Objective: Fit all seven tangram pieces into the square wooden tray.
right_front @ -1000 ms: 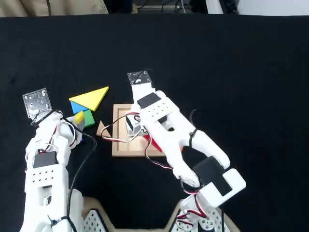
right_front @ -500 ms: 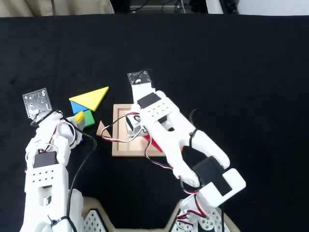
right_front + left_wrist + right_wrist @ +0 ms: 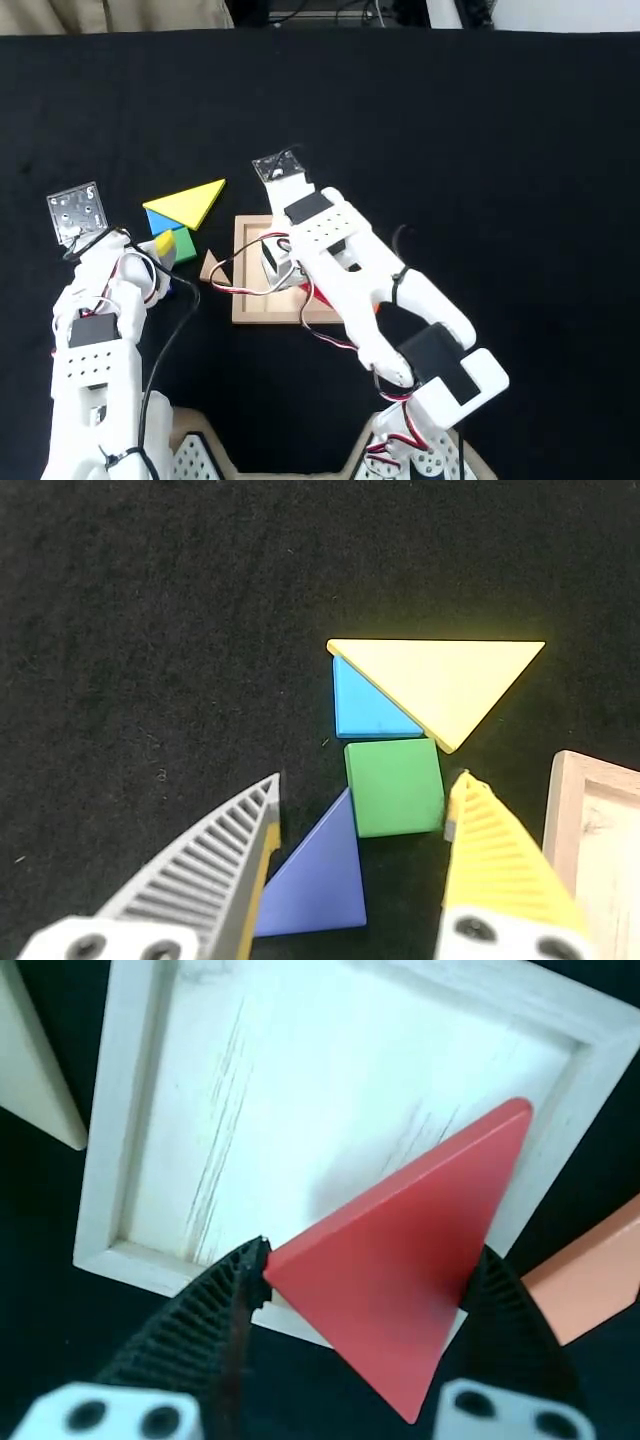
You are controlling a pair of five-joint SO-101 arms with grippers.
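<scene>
red triangle clamped over the tray

the right tool (image 3: 366, 1258) is gripping the red triangle (image 3: 400, 1305) over the near side of the square wooden tray (image 3: 130, 1130), one corner overhanging the rim. the left tool (image 3: 368, 780) is hanging with jaws apart above the green square (image 3: 393, 785) and dark blue triangle (image 3: 315, 875), left of the tray, with the yellow triangle (image 3: 440, 675) lying just beyond them on the worktop (image 3: 500, 150)

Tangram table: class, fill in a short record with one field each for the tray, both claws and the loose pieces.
tray: square, wooden, on black cloth
right claw: shut on red triangle, which tilts over the tray's rim
left claw: open, above green square and indigo triangle
loose beside tray: yellow triangle, light blue triangle, pale triangle
orange piece: off the tray, near the red triangle
</scene>
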